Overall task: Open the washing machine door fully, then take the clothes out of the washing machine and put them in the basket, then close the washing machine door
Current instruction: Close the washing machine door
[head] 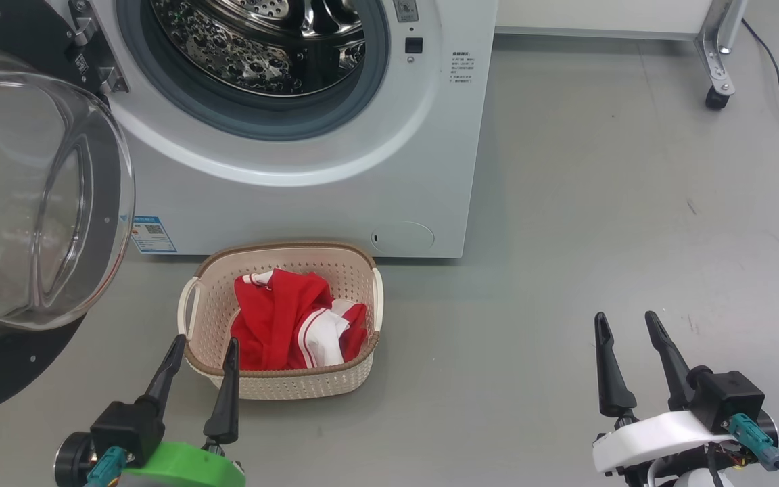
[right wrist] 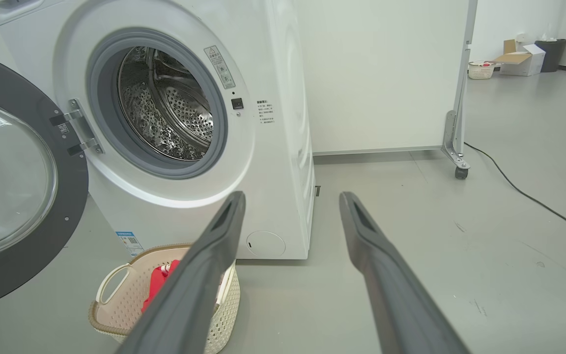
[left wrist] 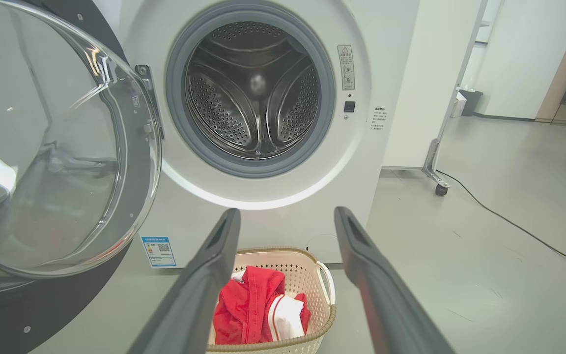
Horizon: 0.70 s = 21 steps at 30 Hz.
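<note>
Clothes (head: 281,325) in basket (head: 281,247), drum (head: 261,40) looks empty. Washing machine door (head: 24,203) hangs wide open, up-left of left hand (head: 205,340), the nearer one. Right hand (head: 627,316) well apart. Both hands fully spread, holding nothing. Likely next: close door.

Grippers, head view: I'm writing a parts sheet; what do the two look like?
Both have two long, dark, tapered fingers on a black block. The left gripper has a bright green housing, the right gripper a white housing; each carries a teal connector.
</note>
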Motion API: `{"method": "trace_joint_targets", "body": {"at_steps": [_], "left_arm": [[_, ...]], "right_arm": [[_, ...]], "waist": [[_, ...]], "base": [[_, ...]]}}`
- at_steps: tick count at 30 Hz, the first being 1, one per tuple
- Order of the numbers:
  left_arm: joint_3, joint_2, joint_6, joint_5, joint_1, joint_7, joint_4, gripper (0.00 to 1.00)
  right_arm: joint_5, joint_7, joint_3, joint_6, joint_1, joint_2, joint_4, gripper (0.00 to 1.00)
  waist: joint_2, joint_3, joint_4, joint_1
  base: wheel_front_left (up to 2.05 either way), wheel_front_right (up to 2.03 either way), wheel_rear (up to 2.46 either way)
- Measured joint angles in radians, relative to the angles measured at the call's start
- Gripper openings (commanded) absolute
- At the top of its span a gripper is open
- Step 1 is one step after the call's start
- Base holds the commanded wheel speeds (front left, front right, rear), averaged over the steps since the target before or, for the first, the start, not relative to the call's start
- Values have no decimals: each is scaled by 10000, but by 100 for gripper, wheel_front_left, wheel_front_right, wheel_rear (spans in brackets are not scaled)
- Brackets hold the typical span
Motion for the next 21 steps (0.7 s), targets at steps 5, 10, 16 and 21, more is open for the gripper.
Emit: {"method": "trace_joint_targets", "body": {"at_steps": [5,10,16,21], "left_arm": [[4,0,71,0,7,0,-12,100],[4,0,71,0,8,0,-19,100],[2,0,73,-17,8,0,-19,100],[2,0,75,-17,8,0,-19,100]], "right_arm": [[0,0,-17,0,0,4,-2,100],[0,0,-38,0,0,10,-2,100],[0,0,-40,0,0,19,-2,100],[0,0,-40,0,0,21,-2,100]], "waist": [[0,25,-24,0],[0,43,-41,0],[0,63,-37,0],[0,79,-12,0]], "base": [[0,0,0],[0,0,0],[0,0,0],[0,0,0]]}}
